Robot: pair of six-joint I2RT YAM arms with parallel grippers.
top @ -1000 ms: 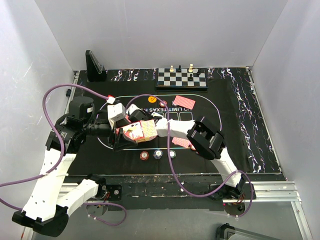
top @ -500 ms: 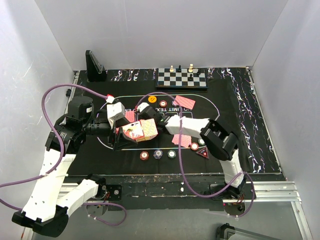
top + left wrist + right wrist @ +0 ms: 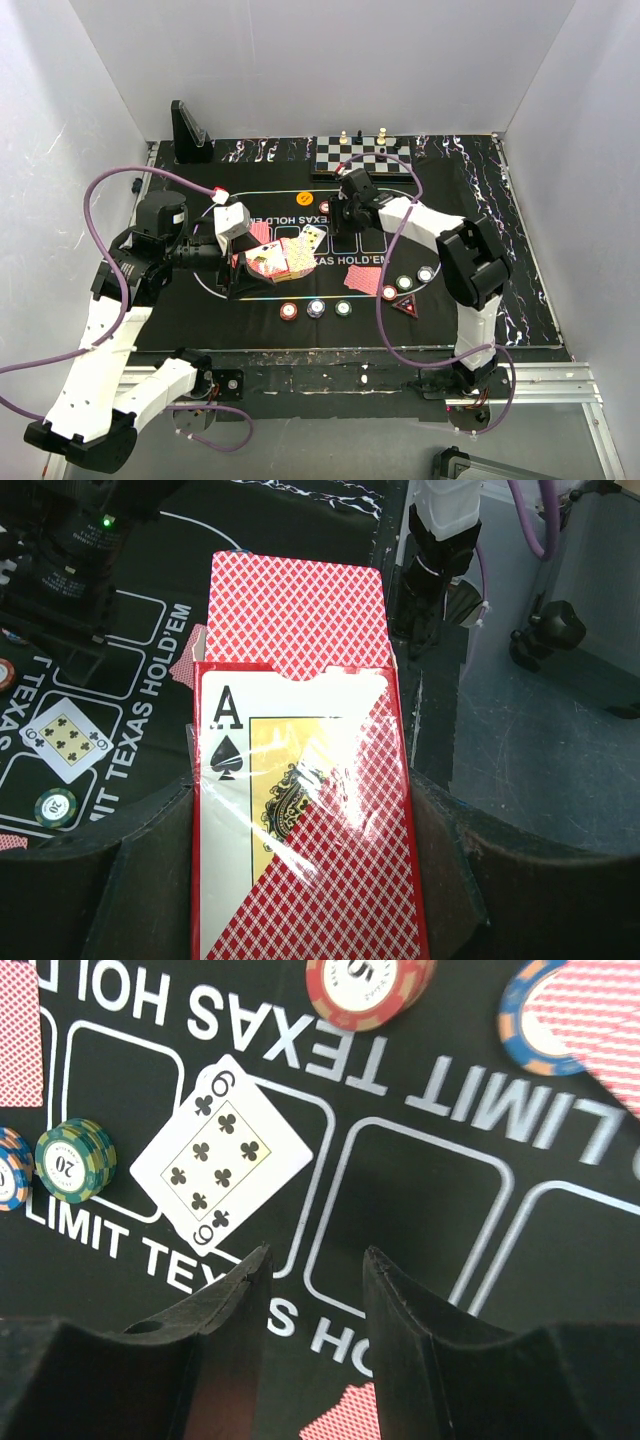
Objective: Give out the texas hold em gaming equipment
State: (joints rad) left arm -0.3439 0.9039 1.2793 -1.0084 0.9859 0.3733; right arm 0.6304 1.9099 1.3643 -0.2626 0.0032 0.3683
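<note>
- Left jaws clenched on the pack (image 3: pixel 300 810): red back, flap open, ace of spades on its face.
- We see the pack held over the left part of the mat (image 3: pixel 420 1210).
- Right jaws released, nothing between them, over the mat near the six of clubs (image 3: pixel 222 1152).
- That card lies face up and tilted across a printed box.
- Wrist view: green chip (image 3: pixel 75 1160) just left of the six, red chip (image 3: pixel 365 985) beyond it.
- Blue chip (image 3: pixel 525 1020) sits partly under a face-down card (image 3: pixel 590 1020).
- Top view: chip row (image 3: pixel 316 308) at the mat's near edge, three more chips (image 3: pixel 404 283) to its right.
- Marker (image 3: pixel 406 305) just beside those three; face-down pair (image 3: pixel 360 283) between the groups.
- Chessboard (image 3: pixel 363 157) at the far edge of the desk (image 3: pixel 520 290).
</note>
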